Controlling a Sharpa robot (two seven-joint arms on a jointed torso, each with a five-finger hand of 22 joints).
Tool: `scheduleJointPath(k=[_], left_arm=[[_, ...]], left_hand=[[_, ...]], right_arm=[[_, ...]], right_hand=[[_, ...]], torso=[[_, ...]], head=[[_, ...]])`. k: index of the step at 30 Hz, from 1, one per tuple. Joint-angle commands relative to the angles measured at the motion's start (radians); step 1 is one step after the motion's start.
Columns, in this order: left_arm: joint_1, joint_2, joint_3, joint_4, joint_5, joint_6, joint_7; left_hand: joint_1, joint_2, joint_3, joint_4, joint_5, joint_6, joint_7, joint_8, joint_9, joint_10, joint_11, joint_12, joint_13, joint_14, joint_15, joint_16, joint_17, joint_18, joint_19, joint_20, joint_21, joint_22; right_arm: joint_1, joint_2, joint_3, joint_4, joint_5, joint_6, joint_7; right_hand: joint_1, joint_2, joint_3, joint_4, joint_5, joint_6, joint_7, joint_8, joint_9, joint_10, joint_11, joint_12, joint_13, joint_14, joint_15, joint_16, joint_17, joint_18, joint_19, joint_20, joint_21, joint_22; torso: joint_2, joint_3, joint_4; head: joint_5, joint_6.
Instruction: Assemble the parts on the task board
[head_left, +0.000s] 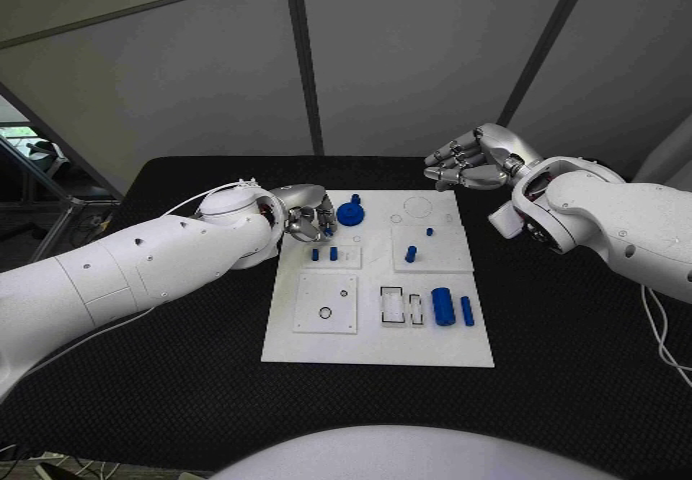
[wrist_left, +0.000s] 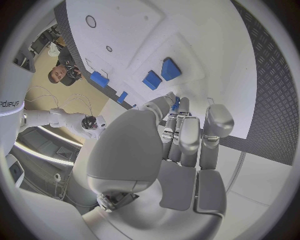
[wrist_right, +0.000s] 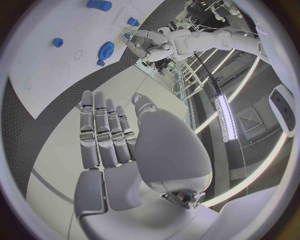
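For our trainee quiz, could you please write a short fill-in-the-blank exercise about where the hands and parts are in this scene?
1. The task board is a white plate lying on a ____ table.
2. The hand hovering beside the blue gear is the robot's ____ hand.
3. The right hand is past the board's far edge, holding ____.
4. The small parts on the board, like the cylinder, are coloured ____.

Missing words: black; left; nothing; blue
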Motion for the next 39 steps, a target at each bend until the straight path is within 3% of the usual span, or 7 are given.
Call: scheduleJointPath(k=[1, 15, 28, 39], left_arm=[[0.002, 0.001, 0.0, 0.0, 0.003, 0.013, 0.002], [0.002, 0.003, -0.003, -0.002, 0.003, 0.015, -0.005], [0.002, 0.005, -0.004, -0.01, 0.003, 0.014, -0.017], [0.001, 0.0, -0.004, -0.007, 0.003, 0.007, -0.019]], left_hand=[[-0.01, 0.001, 0.001, 0.005, -0.005, 0.006, 0.0, -0.004, -0.001, 0.004, 0.002, -0.006, -0.001, -0.001, 0.0, -0.005, -0.001, -0.015, -0.002, 0.001, -0.006, 0.0], [-0.014, -0.003, -0.002, 0.004, -0.007, 0.007, -0.002, -0.005, -0.002, 0.007, 0.0, -0.008, 0.0, 0.001, -0.001, -0.002, 0.006, -0.015, -0.003, 0.001, -0.008, 0.0], [-0.049, -0.031, -0.033, 0.014, -0.004, -0.116, 0.01, -0.091, -0.049, -0.018, 0.008, -0.032, 0.004, -0.013, 0.007, -0.007, -0.018, -0.01, -0.016, 0.007, -0.035, -0.008], [-0.053, -0.034, -0.038, 0.015, -0.004, -0.122, 0.011, -0.095, -0.052, -0.02, 0.009, -0.033, 0.004, -0.015, 0.007, -0.009, -0.022, -0.01, -0.017, 0.007, -0.037, -0.009]], right_arm=[[0.001, 0.001, 0.001, 0.002, -0.002, 0.004, 0.004], [0.001, 0.002, 0.001, 0.001, -0.002, 0.006, 0.003], [0.001, 0.001, 0.001, 0.001, -0.002, 0.006, 0.002], [0.001, 0.0, 0.001, 0.0, -0.005, 0.005, 0.001]], right_hand=[[-0.007, 0.005, 0.003, -0.005, 0.006, 0.004, 0.002, 0.0, 0.001, -0.005, -0.004, 0.003, -0.001, -0.004, -0.002, -0.001, -0.001, 0.006, 0.003, 0.007, -0.006, 0.0], [-0.007, 0.005, 0.003, -0.005, 0.006, 0.004, 0.002, 0.0, 0.001, -0.005, -0.004, 0.003, -0.001, -0.004, -0.002, -0.001, -0.001, 0.006, 0.003, 0.007, -0.006, 0.0], [-0.007, 0.005, 0.004, -0.006, 0.007, 0.005, 0.002, 0.001, 0.001, -0.004, -0.004, 0.005, -0.001, -0.003, -0.002, -0.001, -0.002, 0.006, 0.004, 0.007, -0.008, 0.0], [-0.007, 0.004, 0.004, -0.007, 0.006, 0.005, 0.002, 0.0, 0.001, -0.005, -0.004, 0.004, -0.001, -0.004, -0.002, -0.001, -0.003, 0.006, 0.004, 0.007, -0.009, 0.0]], torso=[[0.0, -0.0003, 0.0005], [0.001, -0.0006, 0.0006], [0.0, -0.0001, 0.0007], [0.0, -0.0005, 0.0008]], head=[[0.0, -0.001], [0.0, -0.003], [-0.001, -0.006], [-0.002, -0.005]])
